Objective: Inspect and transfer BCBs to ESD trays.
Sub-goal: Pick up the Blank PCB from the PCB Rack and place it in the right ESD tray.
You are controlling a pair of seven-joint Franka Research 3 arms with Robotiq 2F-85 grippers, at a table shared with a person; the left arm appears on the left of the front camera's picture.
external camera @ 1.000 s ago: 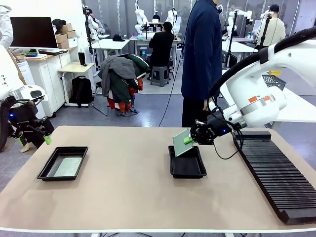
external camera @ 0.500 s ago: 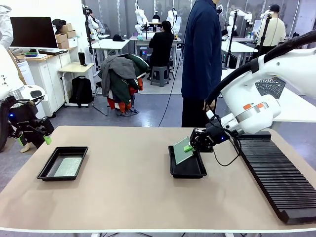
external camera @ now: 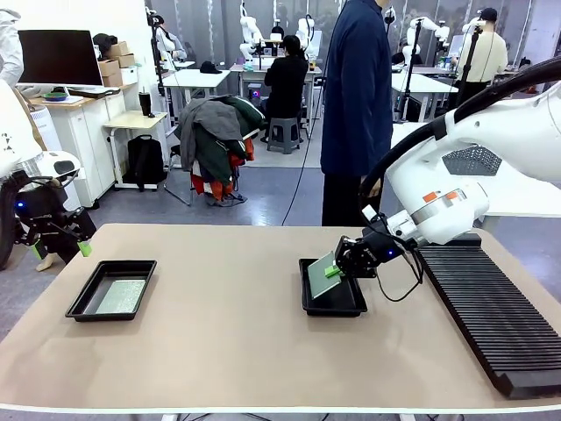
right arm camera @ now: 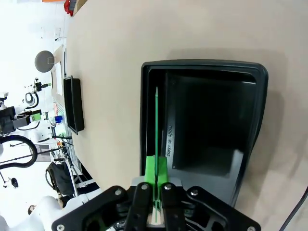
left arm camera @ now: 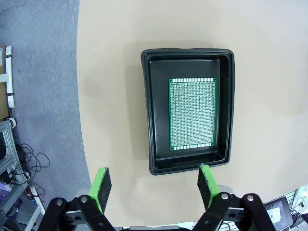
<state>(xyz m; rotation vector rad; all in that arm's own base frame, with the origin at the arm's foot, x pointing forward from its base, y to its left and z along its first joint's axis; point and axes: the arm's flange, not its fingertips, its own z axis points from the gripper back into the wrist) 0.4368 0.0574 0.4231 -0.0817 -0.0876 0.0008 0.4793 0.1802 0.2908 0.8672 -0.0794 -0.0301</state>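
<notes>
My right gripper [external camera: 334, 270] is shut on a green BCB [external camera: 321, 274], held tilted just over the black ESD tray [external camera: 332, 303] near the table's middle. In the right wrist view the board [right arm camera: 156, 120] is seen edge-on between the shut fingers [right arm camera: 156, 171], over the tray [right arm camera: 202, 67] whose inside is bare. A second ESD tray [external camera: 88, 298] at the left holds a flat BCB [external camera: 123, 296]. The left wrist view looks down on that tray [left arm camera: 149, 115] and its board [left arm camera: 192, 114]. My left gripper [left arm camera: 153, 183] is open above it; it also hangs at the table's left edge [external camera: 61, 248].
A long black ribbed rack [external camera: 491, 307] lies along the right side of the table. A person in dark blue [external camera: 355, 105] stands at the far edge behind the middle tray. Bare tabletop [external camera: 219, 316] lies between the two trays.
My right gripper has lowered the green board from above the middle tray down toward it, keeping it tilted. The left arm has stayed put.
</notes>
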